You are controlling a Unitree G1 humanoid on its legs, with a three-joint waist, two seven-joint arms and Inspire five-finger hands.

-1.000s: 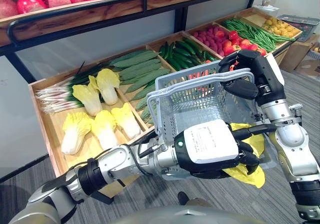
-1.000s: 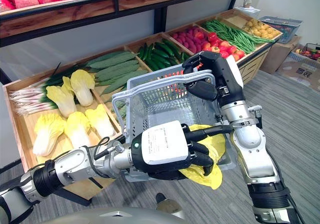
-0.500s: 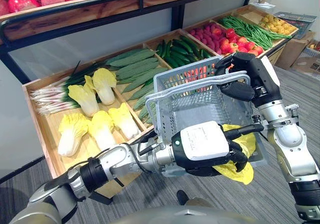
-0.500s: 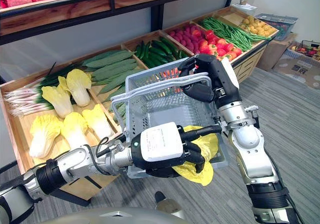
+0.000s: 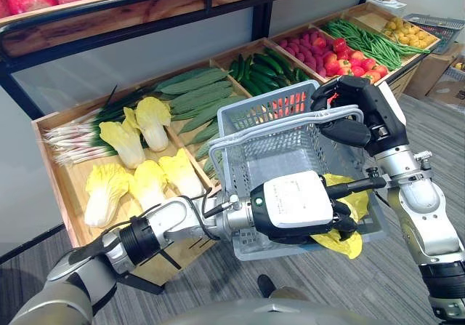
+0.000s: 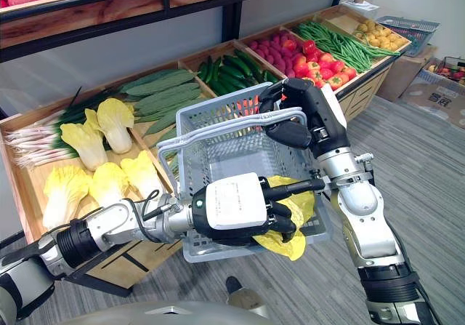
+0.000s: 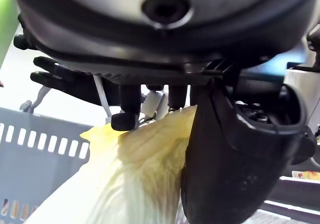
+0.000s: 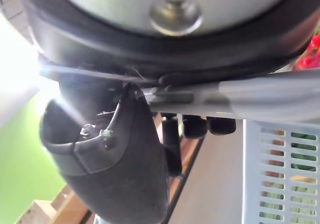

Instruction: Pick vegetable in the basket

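1. Gripping the veg: L hand [image 5: 298, 212] is clenched on a yellow-leaf cabbage [image 5: 340, 239]. The L wrist view shows the leaves pinned btwn thumb and curled fingers.
2. R hand [image 5: 356, 110] is wrapped round the handles [image 5: 290, 125], carrying the grey basket [image 5: 243, 161] in the air in front of the veg shelf [image 5: 73, 194].
3. Cabbage sits at the basket's near right corner, at the near rim. Leaf tips hang down outside the near wall. The rest is hidden behind the L hand, so can't tell how much is already inside.
4. The part of the basket floor that shows looks bare, so prob. nothing has been dropped in yet.
5. Done, by my read: veg picked and brought to the basket. That's roughly 2 of 3 steps.
6. Left: get the cabbage fully over the rim and inside, let go, then pull the L hand clear w/o dragging leaves back out.
7. More cabbages [image 5: 149, 183] lie on the shelf, far left of the basket.
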